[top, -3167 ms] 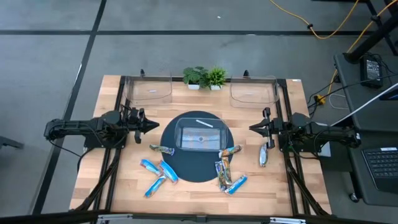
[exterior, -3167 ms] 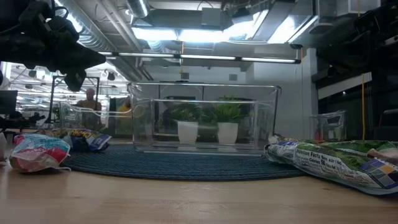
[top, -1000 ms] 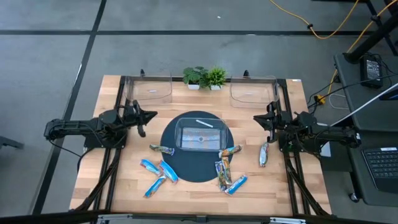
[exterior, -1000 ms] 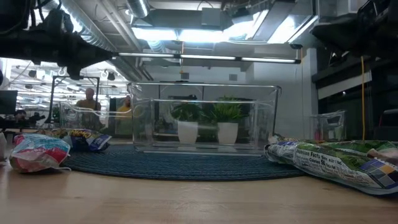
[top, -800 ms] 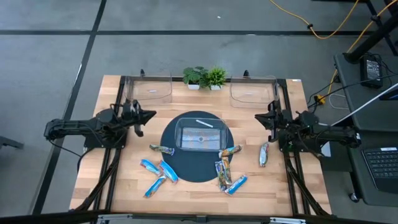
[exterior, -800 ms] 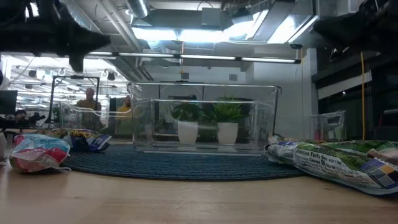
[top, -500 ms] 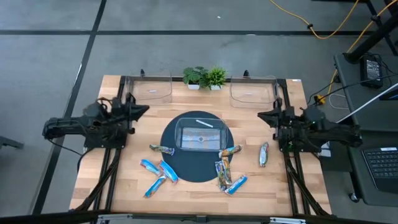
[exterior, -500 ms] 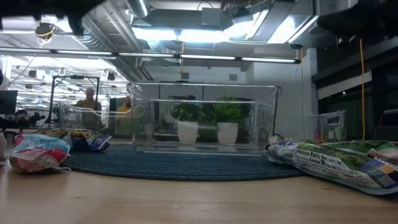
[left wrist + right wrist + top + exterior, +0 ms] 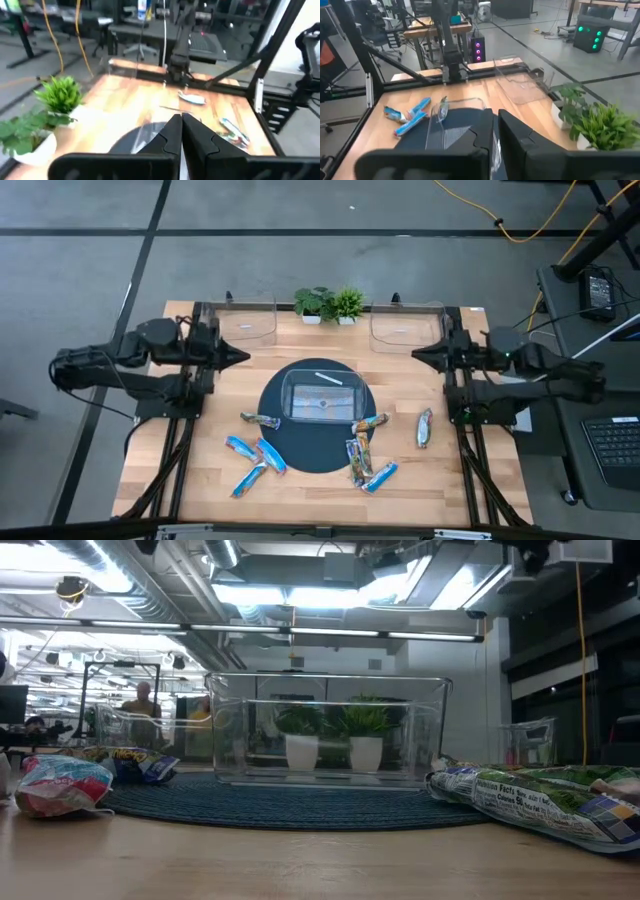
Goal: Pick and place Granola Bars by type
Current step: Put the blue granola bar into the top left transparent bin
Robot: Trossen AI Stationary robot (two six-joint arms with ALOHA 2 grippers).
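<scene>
Several wrapped granola bars lie flat on the table's near half. Blue ones [image 9: 240, 447] [image 9: 272, 458] [image 9: 250, 478] lie at the near left and one [image 9: 380, 476] at the near right. Orange-brown multicoloured ones [image 9: 262, 419] [image 9: 369, 423] [image 9: 358, 454] lie on the edge of the dark round mat [image 9: 275, 430]. A grey-silver one [image 9: 427, 427] lies to the right. My left gripper [image 9: 238, 356] [image 9: 181, 122] hovers shut and empty, high over the table's left. My right gripper [image 9: 416, 356] [image 9: 495, 125] hovers shut and empty over the right.
A clear bin [image 9: 318, 398] stands on the mat. Two more clear bins [image 9: 245, 322] [image 9: 405, 326] stand at the far edge, with two small potted plants [image 9: 330, 304] between them. Bare wood [image 9: 310, 495] shows along the near edge.
Both arms have risen and swung toward the table's far edge, their grippers staying shut and empty. In the low view they have gone up out of the picture. The bars have kept still.
</scene>
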